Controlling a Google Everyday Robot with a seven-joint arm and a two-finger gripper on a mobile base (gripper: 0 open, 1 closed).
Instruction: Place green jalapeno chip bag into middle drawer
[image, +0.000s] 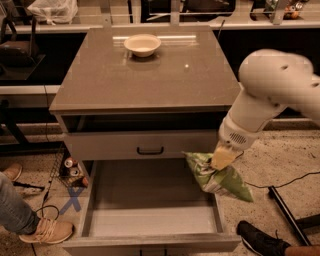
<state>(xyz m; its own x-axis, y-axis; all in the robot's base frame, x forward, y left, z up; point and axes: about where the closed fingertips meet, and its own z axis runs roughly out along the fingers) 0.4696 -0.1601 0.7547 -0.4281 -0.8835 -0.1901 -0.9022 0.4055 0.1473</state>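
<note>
The green jalapeno chip bag (216, 176) hangs from my gripper (221, 160), which is shut on the bag's upper part. The bag hangs over the right wall of the open middle drawer (150, 205), a wide grey box with a bare floor pulled out below the closed drawer front with a black handle (150, 150). My white arm (270, 95) comes in from the upper right. The bag's lower end sticks out to the right past the drawer wall.
A white bowl (143, 44) stands at the back of the cabinet top (145, 80). A person's shoe and leg (30, 225) are at the left of the drawer, another shoe (260, 239) at the lower right. Cables and cans lie on the floor.
</note>
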